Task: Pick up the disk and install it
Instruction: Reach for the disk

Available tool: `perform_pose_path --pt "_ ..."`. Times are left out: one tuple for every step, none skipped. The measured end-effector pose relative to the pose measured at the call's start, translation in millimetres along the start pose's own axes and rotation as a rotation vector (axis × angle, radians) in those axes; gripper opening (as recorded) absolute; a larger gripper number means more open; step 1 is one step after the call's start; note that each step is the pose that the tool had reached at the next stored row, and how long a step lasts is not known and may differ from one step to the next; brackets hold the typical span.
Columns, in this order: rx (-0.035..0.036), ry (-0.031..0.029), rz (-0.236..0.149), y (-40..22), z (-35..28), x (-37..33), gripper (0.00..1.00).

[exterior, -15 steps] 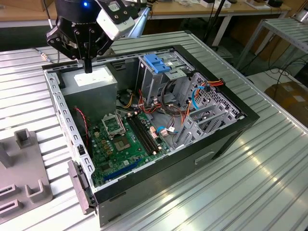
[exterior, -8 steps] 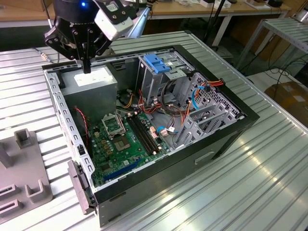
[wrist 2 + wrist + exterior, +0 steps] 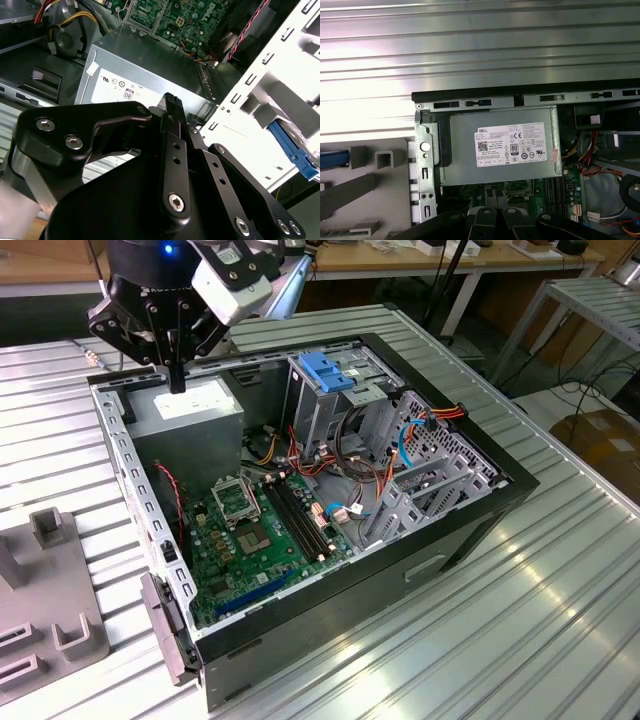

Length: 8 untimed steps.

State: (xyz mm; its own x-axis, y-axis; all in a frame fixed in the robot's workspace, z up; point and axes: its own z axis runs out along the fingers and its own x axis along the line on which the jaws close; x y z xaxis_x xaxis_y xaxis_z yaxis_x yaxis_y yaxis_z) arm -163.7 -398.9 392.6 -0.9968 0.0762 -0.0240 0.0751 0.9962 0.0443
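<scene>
Gripper (image 3: 178, 385), closed on nothing, hovers over the power-supply box (image 3: 200, 415) (white printed label (image 3: 515, 145) up); computer case (image 3: 470, 540) lies open.

The end effector (image 3: 178, 383) at the upper left of the exterior view is black, with a white housing (image 3: 225, 285) beside it. The computer case (image 3: 470, 530) is black outside and bare grey metal inside. In it are a green motherboard (image 3: 250, 530), a grey power-supply box (image 3: 195, 420) with a white printed label, a blue latch (image 3: 330, 370) and red, orange and blue cables (image 3: 440, 412). The surface (image 3: 560, 620) is silver, ribbed in parallel lines. The fixture (image 3: 60, 600) at lower left is plain grey.
</scene>
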Motion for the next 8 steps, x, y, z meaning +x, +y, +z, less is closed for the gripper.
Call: perform_pose_path --pt "0.0 0.0 0.0 0.0 0.0 0.4 0.1" --pt "-0.0001 0.0 0.0 -0.1 0.0 0.8 0.1" --pt "0.0 0.0 0.0 -0.1 0.0 1.1 0.1" --pt "0.0 0.0 0.0 -0.1 0.0 1.5 0.1" --pt "0.0 0.0 0.0 -0.1 0.0 1.8 0.1" --pt "0.0 0.0001 0.0 -0.2 0.0 2.2 0.1" --pt "0.0 0.0001 0.0 -0.2 0.0 2.6 0.1" --pt "0.0 0.0001 0.0 -0.2 0.0 3.1 0.1"
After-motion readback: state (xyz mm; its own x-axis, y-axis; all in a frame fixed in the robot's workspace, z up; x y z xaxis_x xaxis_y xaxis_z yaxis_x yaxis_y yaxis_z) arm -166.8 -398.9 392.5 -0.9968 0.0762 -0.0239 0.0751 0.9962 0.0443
